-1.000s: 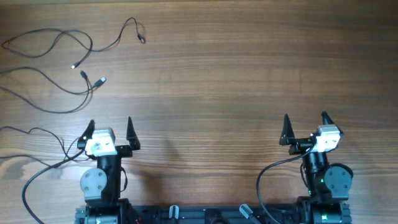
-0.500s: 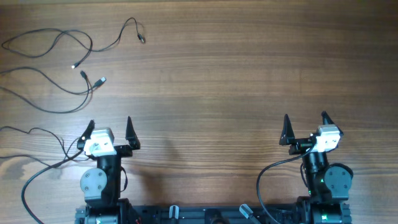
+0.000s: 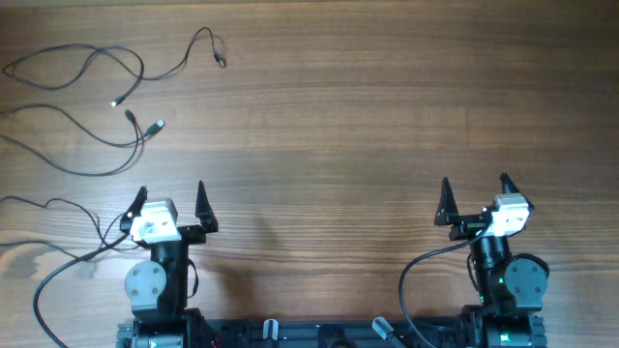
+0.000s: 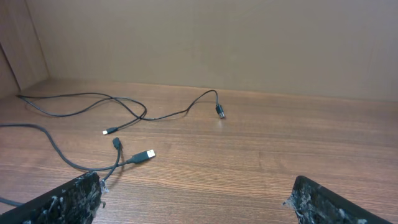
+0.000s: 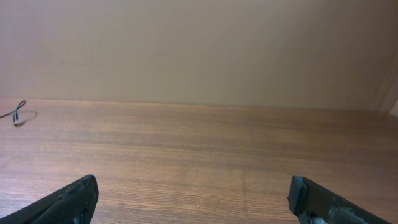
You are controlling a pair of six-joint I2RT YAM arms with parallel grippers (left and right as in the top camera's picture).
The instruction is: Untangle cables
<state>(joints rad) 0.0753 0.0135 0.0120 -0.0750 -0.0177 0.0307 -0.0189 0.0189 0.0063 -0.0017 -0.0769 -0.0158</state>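
Nothing moved — left claw [image 3: 171,188], right claw [image 3: 475,180] released, empty — cables [image 3: 142,70] lie on table [image 3: 368,116] far left.

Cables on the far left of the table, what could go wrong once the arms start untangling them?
1. The cables are thin and lie flat on the wood, so the open left gripper may close on nothing or scrape the table.
2. Strands cross near the silver-tipped plug; pulling one could drag the others or tighten the crossing.
3. They lie far from the right gripper, likely a long reach.
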